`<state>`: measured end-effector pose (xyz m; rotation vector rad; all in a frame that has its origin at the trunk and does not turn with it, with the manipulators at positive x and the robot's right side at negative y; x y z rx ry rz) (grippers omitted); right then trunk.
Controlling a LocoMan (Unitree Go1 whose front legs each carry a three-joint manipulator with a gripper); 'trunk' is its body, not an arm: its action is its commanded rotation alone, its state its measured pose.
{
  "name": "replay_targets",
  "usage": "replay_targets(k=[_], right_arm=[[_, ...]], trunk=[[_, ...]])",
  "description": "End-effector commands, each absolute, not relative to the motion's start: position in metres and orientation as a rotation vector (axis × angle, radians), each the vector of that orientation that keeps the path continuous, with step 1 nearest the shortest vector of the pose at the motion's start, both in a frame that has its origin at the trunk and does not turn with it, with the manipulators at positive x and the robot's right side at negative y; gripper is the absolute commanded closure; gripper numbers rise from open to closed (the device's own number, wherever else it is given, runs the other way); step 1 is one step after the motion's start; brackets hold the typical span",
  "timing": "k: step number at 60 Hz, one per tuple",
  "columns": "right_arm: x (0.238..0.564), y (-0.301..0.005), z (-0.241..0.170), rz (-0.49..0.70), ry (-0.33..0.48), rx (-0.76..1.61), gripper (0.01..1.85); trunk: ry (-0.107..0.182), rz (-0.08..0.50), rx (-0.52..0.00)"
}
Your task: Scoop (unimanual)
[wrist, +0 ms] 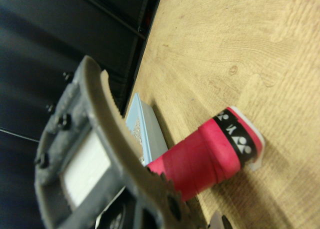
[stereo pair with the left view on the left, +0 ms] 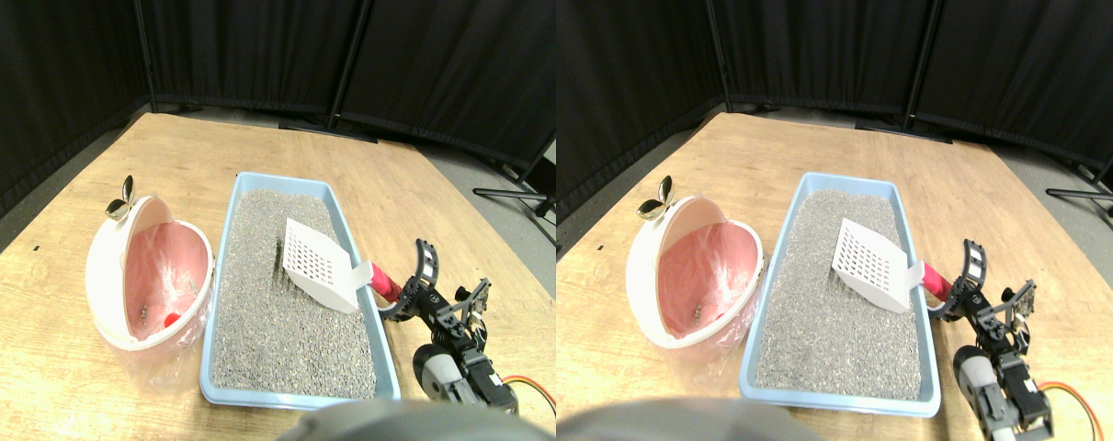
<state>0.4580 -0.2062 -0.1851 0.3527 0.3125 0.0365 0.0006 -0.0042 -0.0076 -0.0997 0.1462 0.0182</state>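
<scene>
A white slotted scoop lies tilted on the grey litter in the light blue tray. Its red wrapped handle sticks out over the tray's right rim. My right gripper stands open at the handle's end, with one curved jaw raised above it and the other low beside it. In the wrist view the red handle runs beside the dark jaw, and its white tip rests on the wooden table. A corner of the tray shows behind the jaw.
A white bin with a pink liner lies tipped left of the tray, a small red bit inside it. A shiny metal piece sits at its far rim. Black curtains ring the table, and a stand's legs are at far right.
</scene>
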Motion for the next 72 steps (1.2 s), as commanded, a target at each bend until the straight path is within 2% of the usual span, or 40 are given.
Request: replay_targets(k=[1,5,11,13,17,23,26,32,34,36,40,44,47,55,63,72], right_arm=[[0.454,-0.203,-0.175,0.05,0.264,0.347,0.53],[0.45,-0.203,-0.172,0.052,0.267,0.347,0.49],[0.446,-0.203,-0.167,0.065,0.256,0.338,0.53],[0.444,-0.205,-0.165,0.1,0.231,0.338,0.59],[0.442,-0.205,-0.163,0.079,0.215,0.33,0.69],[0.438,-0.207,-0.159,0.088,0.161,0.304,0.98],[0.435,-0.209,-0.157,0.1,0.126,0.282,1.18],[0.431,-0.211,-0.155,0.082,0.095,0.266,1.38],[0.428,-0.212,-0.154,0.078,0.053,0.271,1.58],[0.427,-0.212,-0.154,0.072,0.049,0.279,1.61],[0.424,-0.214,-0.153,0.099,0.015,0.249,1.81],[0.422,-0.215,-0.152,0.099,0.003,0.22,1.81],[0.42,-0.216,-0.152,0.116,-0.047,0.188,1.81],[0.414,-0.219,-0.151,0.119,-0.077,0.133,1.81],[0.408,-0.22,-0.149,0.102,-0.067,0.118,1.81],[0.398,-0.215,-0.146,0.104,-0.041,-0.015,1.81]], trunk=[[0.137,0.013,-0.114],[0.137,0.011,-0.113],[0.136,0.004,-0.11],[0.136,0.0,-0.109],[0.137,-0.004,-0.109],[0.137,-0.016,-0.104],[0.137,-0.021,-0.101],[0.136,-0.029,-0.097],[0.135,-0.033,-0.095],[0.134,-0.036,-0.092],[0.135,-0.04,-0.089],[0.135,-0.049,-0.084],[0.135,-0.052,-0.083],[0.135,-0.051,-0.079],[0.136,-0.05,-0.079],[0.136,-0.046,-0.083]])
